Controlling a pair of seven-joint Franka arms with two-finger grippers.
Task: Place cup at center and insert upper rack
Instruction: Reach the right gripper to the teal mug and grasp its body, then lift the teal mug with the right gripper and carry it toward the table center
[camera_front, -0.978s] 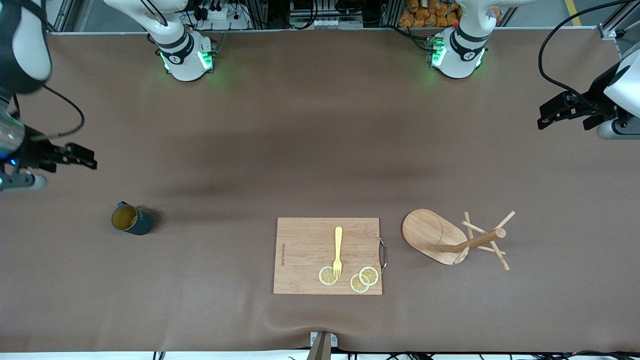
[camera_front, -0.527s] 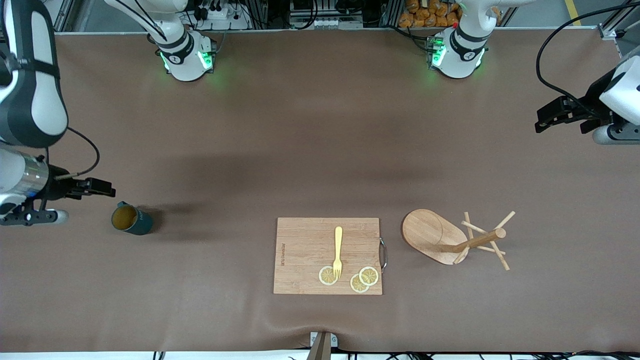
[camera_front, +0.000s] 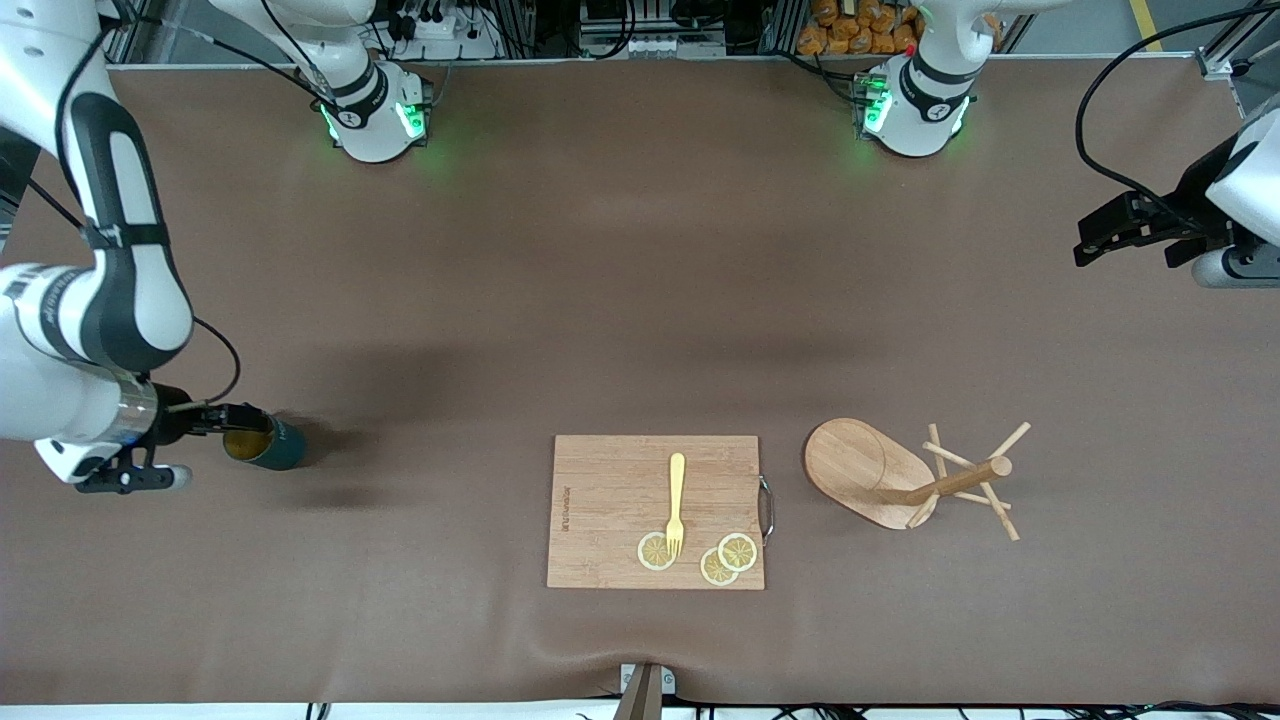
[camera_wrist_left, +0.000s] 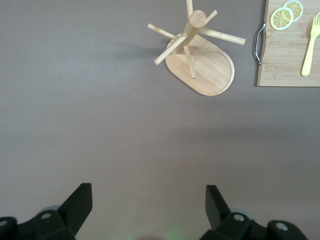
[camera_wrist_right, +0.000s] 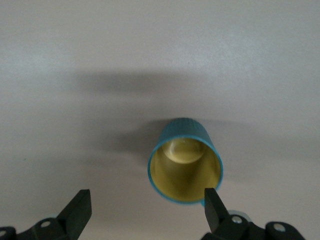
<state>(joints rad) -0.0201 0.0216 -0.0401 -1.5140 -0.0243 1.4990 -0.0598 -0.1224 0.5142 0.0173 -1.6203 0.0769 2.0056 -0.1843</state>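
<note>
The dark teal cup (camera_front: 268, 445) with its tan-yellow inside (camera_wrist_right: 185, 170) stands on the table toward the right arm's end. My right gripper (camera_front: 243, 417) is open still above its rim. In the right wrist view one of the fingers (camera_wrist_right: 212, 202) appears by the rim and the other is well clear of it, with the right gripper (camera_wrist_right: 146, 210) around nothing. The wooden upper rack (camera_front: 860, 468) rests on its oval base (camera_wrist_left: 212, 75) toward the left arm's end. My left gripper (camera_front: 1100, 235) hangs open over bare table, well away from the rack; in the left wrist view the left gripper (camera_wrist_left: 149, 202) holds nothing.
A rectangular wooden cutting board (camera_front: 610, 500) lies between the cup and the rack, nearer the front camera. It carries a yellow fork (camera_front: 676, 500) and three lemon slices (camera_front: 737, 551), with a metal handle (camera_front: 766, 510) on the rack's side.
The right arm has swung down and toward the cup, bringing its open gripper from well above the cup's spot to lower down, still above the rim. The left gripper has barely shifted.
</note>
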